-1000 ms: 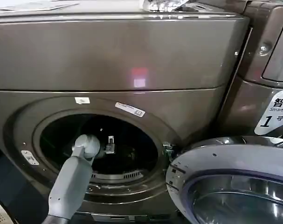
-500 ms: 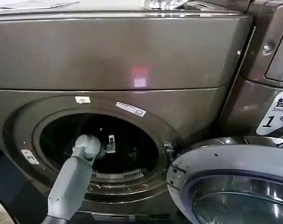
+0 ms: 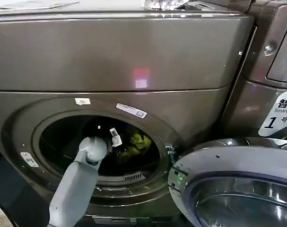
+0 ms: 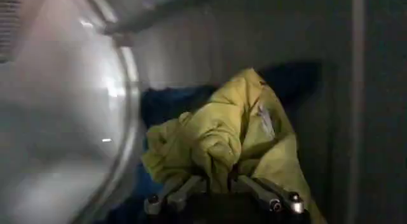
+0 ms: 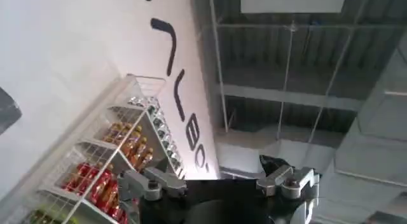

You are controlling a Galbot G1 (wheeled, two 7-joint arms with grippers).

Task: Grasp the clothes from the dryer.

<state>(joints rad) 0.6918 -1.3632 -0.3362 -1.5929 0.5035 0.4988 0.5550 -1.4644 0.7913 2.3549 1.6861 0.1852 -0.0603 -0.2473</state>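
Bronze-grey, the dryer [image 3: 110, 56] stands door open, and inside its drum the left claw [image 4: 219, 184] pinches the clothes [image 4: 222, 133], a shallow hold that could slip at the rim.

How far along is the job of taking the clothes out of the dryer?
Done: the dryer door is open and the left arm reaches into the drum. In hand: the left tool is shut on the clothes. Left: pulling them out through the porthole.
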